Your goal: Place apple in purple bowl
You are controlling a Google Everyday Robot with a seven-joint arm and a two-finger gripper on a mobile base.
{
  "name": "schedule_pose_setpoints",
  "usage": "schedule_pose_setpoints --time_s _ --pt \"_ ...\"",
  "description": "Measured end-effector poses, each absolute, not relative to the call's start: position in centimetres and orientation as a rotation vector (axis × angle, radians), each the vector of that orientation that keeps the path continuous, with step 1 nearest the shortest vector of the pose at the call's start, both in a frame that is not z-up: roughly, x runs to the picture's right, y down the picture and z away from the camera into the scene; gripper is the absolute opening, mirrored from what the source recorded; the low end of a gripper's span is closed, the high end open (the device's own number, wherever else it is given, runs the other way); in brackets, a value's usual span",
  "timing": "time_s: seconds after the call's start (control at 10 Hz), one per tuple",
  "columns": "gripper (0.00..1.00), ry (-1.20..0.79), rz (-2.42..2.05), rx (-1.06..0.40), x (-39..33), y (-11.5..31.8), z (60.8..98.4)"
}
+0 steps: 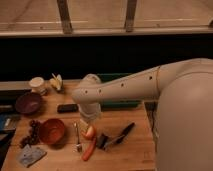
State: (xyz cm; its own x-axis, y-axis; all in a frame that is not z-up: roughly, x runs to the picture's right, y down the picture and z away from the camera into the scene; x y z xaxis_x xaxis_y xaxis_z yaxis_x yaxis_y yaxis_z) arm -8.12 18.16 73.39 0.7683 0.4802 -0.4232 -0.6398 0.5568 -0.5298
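Hanging right over the apple [90, 133], the gripper [88, 122], its hold impossible to tell, probably needed a centred, firm squeeze.

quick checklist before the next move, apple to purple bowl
1. Tool over the apple: ok, it hangs right above it at the table's front middle.
2. Apple held: cannot tell, the arm hides the contact.
3. Purple bowl ready: ok, upright at the far left and looks empty.
4. Low path leftward: not ok, the fork and orange bowl lie left of the apple; lifting first seems wise.
5. Carrot apart from the apple: cannot tell, it lies just in front of it.
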Motion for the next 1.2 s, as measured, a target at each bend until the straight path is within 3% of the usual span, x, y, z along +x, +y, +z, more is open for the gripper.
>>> schedule_pose_setpoints --time_s 1.2 --pt "0.64 0.226 0.631 -0.754 -10.3 21.4 77.8"
